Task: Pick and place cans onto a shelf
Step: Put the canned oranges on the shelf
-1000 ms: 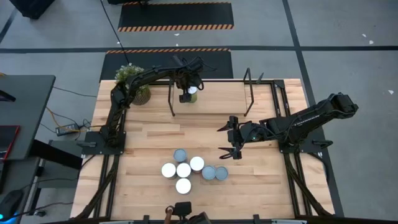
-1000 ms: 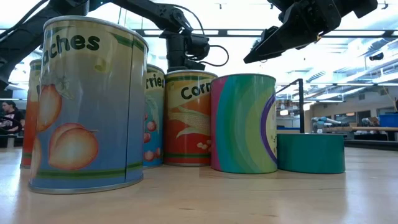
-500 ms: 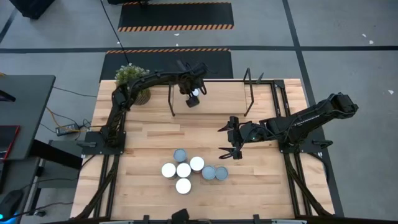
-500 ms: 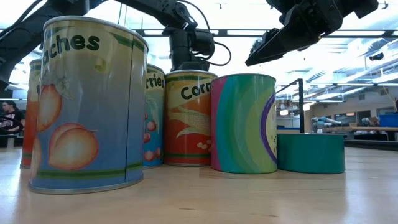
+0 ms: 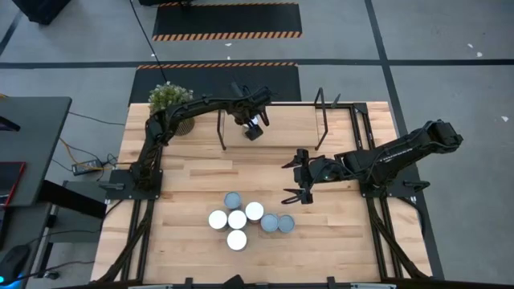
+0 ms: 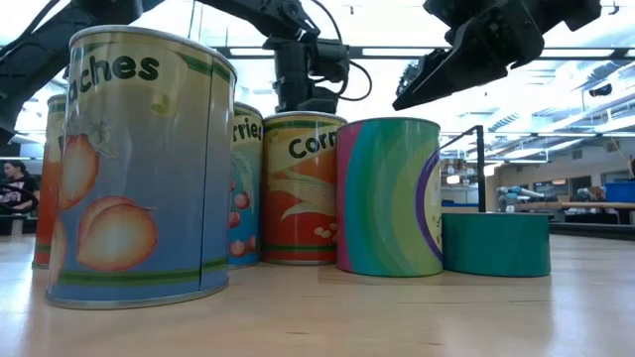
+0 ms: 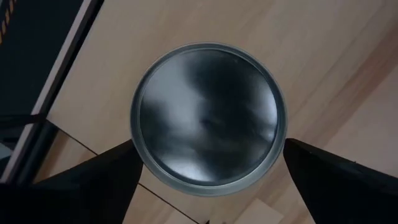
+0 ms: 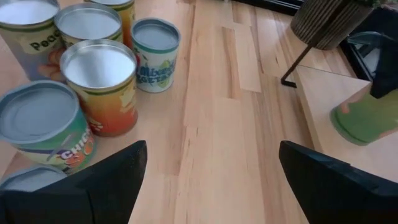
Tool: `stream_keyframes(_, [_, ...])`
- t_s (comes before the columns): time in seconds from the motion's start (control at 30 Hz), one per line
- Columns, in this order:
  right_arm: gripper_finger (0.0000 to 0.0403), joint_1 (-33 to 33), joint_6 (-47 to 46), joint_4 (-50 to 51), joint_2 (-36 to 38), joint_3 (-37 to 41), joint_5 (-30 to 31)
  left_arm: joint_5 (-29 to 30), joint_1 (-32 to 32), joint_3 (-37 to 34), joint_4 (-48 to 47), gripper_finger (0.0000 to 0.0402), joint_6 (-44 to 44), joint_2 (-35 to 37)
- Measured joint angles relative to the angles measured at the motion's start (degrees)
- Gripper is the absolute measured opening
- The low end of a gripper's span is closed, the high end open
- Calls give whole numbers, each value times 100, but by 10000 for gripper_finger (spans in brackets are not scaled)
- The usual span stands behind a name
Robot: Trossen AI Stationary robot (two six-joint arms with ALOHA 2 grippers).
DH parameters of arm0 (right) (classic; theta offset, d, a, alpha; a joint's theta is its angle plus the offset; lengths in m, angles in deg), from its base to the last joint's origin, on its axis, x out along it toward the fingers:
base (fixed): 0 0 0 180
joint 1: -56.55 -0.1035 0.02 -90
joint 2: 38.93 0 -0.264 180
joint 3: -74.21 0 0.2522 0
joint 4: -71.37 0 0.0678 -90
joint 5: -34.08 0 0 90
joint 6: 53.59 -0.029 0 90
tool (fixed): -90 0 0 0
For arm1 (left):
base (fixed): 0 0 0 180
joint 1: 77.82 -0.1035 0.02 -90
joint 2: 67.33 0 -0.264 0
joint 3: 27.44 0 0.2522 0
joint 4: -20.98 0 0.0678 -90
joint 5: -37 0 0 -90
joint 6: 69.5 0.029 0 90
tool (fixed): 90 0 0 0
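The light wooden surface (image 5: 185, 185) carries a cluster of seven cans (image 5: 243, 220) near its front edge, a potted plant (image 5: 173, 103) at the far left corner, and the black-framed shelf (image 5: 281, 120) along the far side.

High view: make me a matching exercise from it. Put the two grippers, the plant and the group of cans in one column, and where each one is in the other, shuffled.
Things
1. left gripper
2. right gripper
3. plant
4. group of seven cans

Places
A. standing together on the table, off the shelf
B. over the shelf, fingers around a can
C. at a table corner, beside the shelf's end
D. open above bare tabletop, between the shelf and the group

Pairs: 1-B, 2-D, 3-C, 4-A
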Motion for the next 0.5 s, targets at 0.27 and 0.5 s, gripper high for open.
stream_keyframes(0.27, [373, 370, 13, -308, -204, 0, -294, 160, 134, 0, 23, 389, 318, 188])
stream_keyframes(0.5, [373, 741, 299, -553, -358, 2, -272, 430, 390, 7, 208, 389, 475, 875])
